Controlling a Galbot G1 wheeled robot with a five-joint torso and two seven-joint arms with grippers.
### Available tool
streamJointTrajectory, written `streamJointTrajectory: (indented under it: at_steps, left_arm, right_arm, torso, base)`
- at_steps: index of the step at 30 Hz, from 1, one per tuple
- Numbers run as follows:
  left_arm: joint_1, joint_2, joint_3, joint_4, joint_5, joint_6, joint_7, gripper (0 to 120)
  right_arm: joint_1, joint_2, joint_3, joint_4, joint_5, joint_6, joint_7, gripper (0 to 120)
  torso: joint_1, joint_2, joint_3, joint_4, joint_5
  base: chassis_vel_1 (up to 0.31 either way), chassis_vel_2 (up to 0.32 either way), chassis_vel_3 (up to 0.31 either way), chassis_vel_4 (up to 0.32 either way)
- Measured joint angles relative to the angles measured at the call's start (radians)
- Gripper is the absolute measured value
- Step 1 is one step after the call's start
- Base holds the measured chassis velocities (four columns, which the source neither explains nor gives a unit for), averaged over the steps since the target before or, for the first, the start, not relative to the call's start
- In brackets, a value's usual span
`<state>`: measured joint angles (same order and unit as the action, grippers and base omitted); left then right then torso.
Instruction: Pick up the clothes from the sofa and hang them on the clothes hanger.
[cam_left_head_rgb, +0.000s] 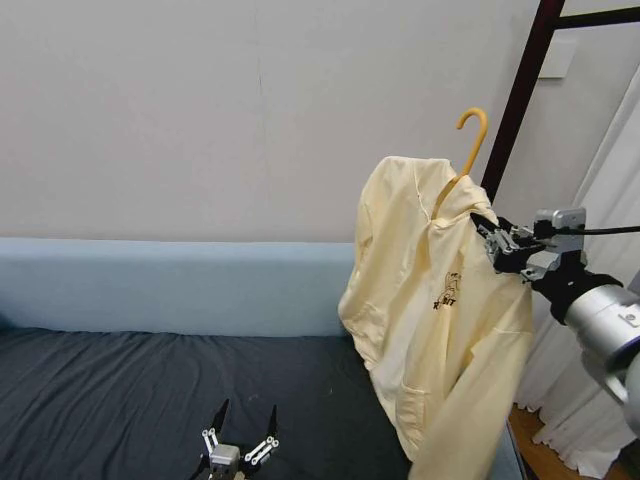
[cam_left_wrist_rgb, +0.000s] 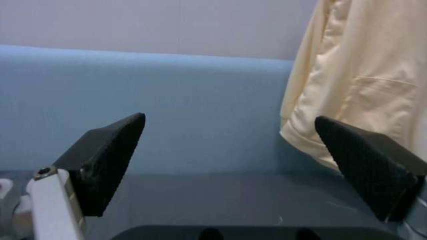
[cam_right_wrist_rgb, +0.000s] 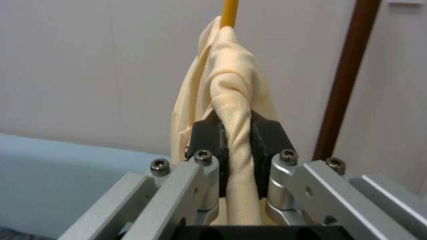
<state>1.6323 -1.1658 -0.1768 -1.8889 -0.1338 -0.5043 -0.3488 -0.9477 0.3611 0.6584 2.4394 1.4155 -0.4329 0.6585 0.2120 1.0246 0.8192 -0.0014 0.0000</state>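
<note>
Right fingers: the two dark pads (cam_right_wrist_rgb: 208, 145) are pressed together on a twisted fold of the pale yellow hoodie (cam_left_head_rgb: 430, 320), at its neck, just below the hanger hook (cam_left_head_rgb: 472, 135).
Right gripper: the right gripper (cam_left_head_rgb: 487, 232) is held up at the right side of the scene, level with the shoulder of the garment.
Hoodie: it is lifted off the sofa (cam_left_head_rgb: 150, 290) and hangs down freely from the grip. Its lower edge is seen in front of the right end of the blue backrest.
Hanger hook: the orange hook stands up above the collar, a little tilted, and is not yet placed over anything.
Rack post: a dark brown rack post (cam_left_head_rgb: 515, 100) rises at the far right, just behind the hook; a cross bar is seen at the top corner.
Left fingers: they are spread wide and nothing is between them.
Left gripper: the left gripper (cam_left_head_rgb: 240, 435) is moving low and near, above the dark seat.
Step in hand: it is judged that the hook is being carried to the rack.
How it is done well: the hook should be raised above the bar, with its open side turned to the bar, and then lowered over it. The grip should be released only when the weight is taken by the bar. The long hanging cloth may swing, so a slow move is advised.
Writing: a small dark print (cam_left_head_rgb: 447, 292) is seen on the chest; it cannot be read. No brand is visible.
</note>
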Motion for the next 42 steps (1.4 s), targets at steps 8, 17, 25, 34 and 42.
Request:
streamJointTrajectory:
  at_steps: [8, 17, 25, 34, 42]
  left_arm:
    - [0.07, -0.039, -0.067, -0.099, 0.003, -0.006, 0.017, 100]
    - [0.086, -0.036, -0.081, -0.122, 0.008, 0.002, 0.017, 100]
    - [0.09, -0.02, -0.051, -0.137, -0.013, 0.13, -0.002, 100]
    - [0.09, -0.034, -0.045, -0.146, -0.023, 0.099, 0.04, 100]
    - [0.084, -0.049, -0.04, -0.138, -0.019, 0.106, 0.055, 100]
  right_arm:
    - [-0.022, -0.016, 0.186, -0.107, 0.036, -0.082, 0.027, 8]
    - [-0.01, -0.088, 0.281, -0.238, 0.035, -0.124, -0.008, 8]
    - [-0.003, -0.15, 0.279, -0.363, -0.085, -0.147, -0.094, 8]
    - [0.016, -0.152, 0.159, -0.517, -0.265, -0.062, -0.202, 8]
    - [0.103, -0.038, -0.015, -0.712, -0.454, 0.131, -0.355, 8]
  torso:
    - [0.0, 0.0, 0.0, -0.0002, 0.0003]
    - [0.0, 0.0, 0.0, -0.0002, 0.0001]
    - [0.0, 0.0, 0.0, -0.0001, 0.0]
    - [0.0, 0.0, 0.0, -0.0002, 0.0]
    - [0.0, 0.0, 0.0, -0.0004, 0.0006]
  base:
    - [0.0, 0.0, 0.0, 0.0]
    - [0.0, 0.0, 0.0, 0.0]
    - [0.0, 0.0, 0.0, 0.0]
    - [0.0, 0.0, 0.0, 0.0]
    - [0.0, 0.0, 0.0, 0.0]
